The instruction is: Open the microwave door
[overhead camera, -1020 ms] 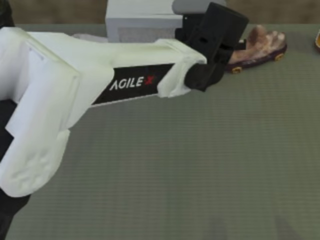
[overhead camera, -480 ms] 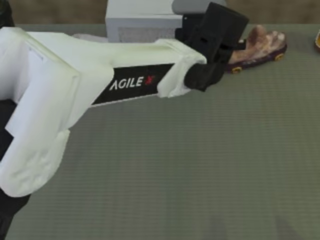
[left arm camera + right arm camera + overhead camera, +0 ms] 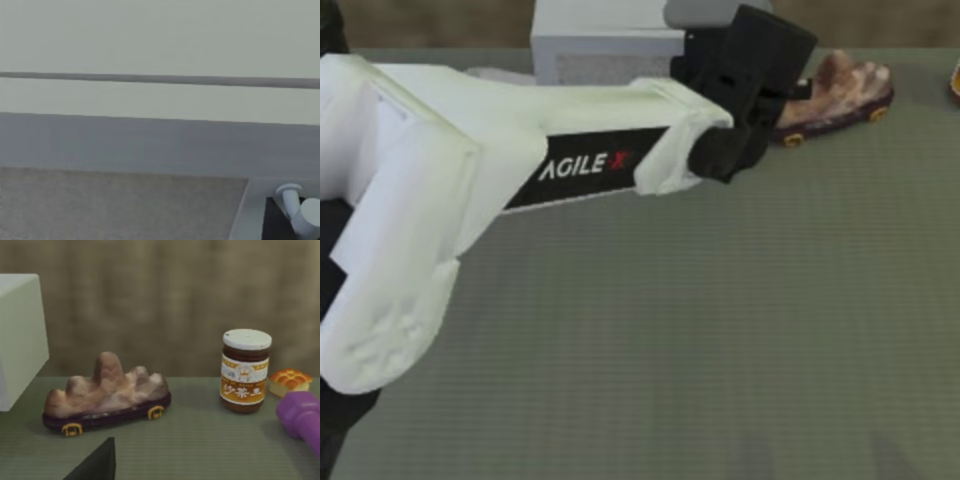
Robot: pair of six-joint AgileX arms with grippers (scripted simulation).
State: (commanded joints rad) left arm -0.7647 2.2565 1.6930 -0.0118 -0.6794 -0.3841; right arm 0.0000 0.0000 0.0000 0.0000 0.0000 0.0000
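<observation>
The white microwave [image 3: 605, 35] stands at the table's far edge, a little left of the middle. Its door [image 3: 610, 68], with a grey speckled mesh window, faces the table. My left arm reaches from the left across the door, and my left gripper [image 3: 748, 78] sits at the microwave's right front corner, hiding the knob strip. The left wrist view is pressed close to the front: the door's mesh window [image 3: 120, 205], a white frame and a round grey knob [image 3: 302, 212]. The right wrist view catches the microwave's white side [image 3: 20, 335]. My right arm is out of the top view; only a dark tip [image 3: 97, 465] shows.
A brown rock ornament on a purple stand [image 3: 835, 92] lies just right of the microwave, touching distance from my left gripper. Farther right stand a sauce jar [image 3: 245, 370], a bread roll [image 3: 290, 381] and a purple object [image 3: 302, 417].
</observation>
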